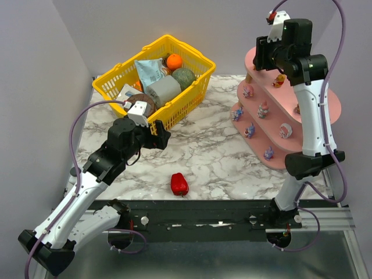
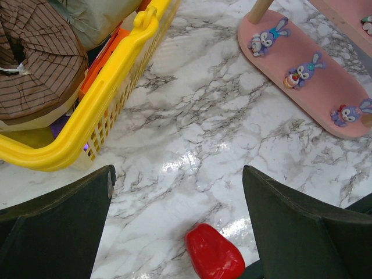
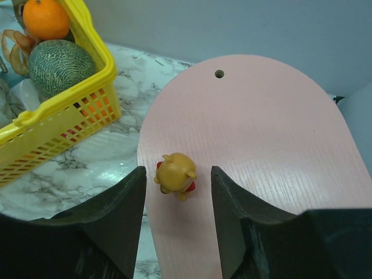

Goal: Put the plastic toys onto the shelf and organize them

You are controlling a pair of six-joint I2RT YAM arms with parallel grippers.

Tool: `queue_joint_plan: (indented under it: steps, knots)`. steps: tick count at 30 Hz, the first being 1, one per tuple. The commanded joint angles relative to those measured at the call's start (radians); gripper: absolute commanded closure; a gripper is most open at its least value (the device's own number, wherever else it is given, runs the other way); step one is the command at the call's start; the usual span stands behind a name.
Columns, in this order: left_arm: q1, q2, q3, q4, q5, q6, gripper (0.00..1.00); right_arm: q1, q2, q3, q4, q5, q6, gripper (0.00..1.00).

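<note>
Marble-patterned worktop (image 1: pixel 221 157) fills the top view. A yellow mesh basket (image 1: pixel 186 102) of groceries sits at the back, left of centre, and a red pepper (image 1: pixel 179 184) lies alone close to the near edge, about the middle. The pink three-tier shelf (image 1: pixel 258 143) stands on the right. Small plastic toys (image 1: pixel 263 108) in purple-blue and pink are spread over its lower two boards, apart from one another. The left fingers (image 1: pixel 163 132) hang over the worktop just on the near side of the basket, spread wide and empty. The right fingers (image 1: pixel 260 58) are raised over the left end of the top board.

From the left wrist, the two dark fingers stand far apart at the bottom corners. The red pepper (image 2: pixel 214 254) lies on the worktop low between them, touched by neither. The basket (image 2: pixel 110 87) is to the left, with a brown striped thing (image 2: pixel 35 64) inside it. Three of the plastic toys (image 2: pixel 302 70), purple-blue, lie in a row along the lowest board of the shelf (image 2: pixel 322 96), far right.

From the right wrist, an orange-brown figurine (image 3: pixel 175 174) stands on the top board of the shelf (image 3: pixel 261 133), near its left rim. The fingers are parted on either side of it, with a sliver of pink showing on each side, so they hold nothing. Beyond the board, far left, the basket (image 3: pixel 102 55) shows an orange (image 3: pixel 45 17) and a melon (image 3: pixel 61 67).
</note>
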Motion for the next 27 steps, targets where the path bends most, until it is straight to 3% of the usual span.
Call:
queue_joint_plan:
  steps: [1,8,13,19,27]
  knots:
    - [0.005,-0.019,-0.003,0.020,0.008,0.007,0.01,-0.007,-0.033,0.023,0.033,-0.021,0.004,0.43]
    - [0.005,-0.024,-0.008,0.023,0.011,0.001,0.01,-0.007,-0.095,-0.028,0.033,-0.022,0.030,0.45]
    - [0.005,-0.022,-0.014,0.028,0.011,-0.004,0.01,-0.005,-0.153,-0.129,0.054,-0.076,0.074,0.68]
    - [0.005,-0.024,-0.019,0.028,0.014,-0.007,0.01,-0.005,-0.175,-0.200,0.056,-0.101,0.110,0.84]
    - [0.005,-0.030,-0.028,0.028,0.011,-0.009,0.01,-0.005,-0.155,-0.238,0.079,-0.096,0.116,0.88]
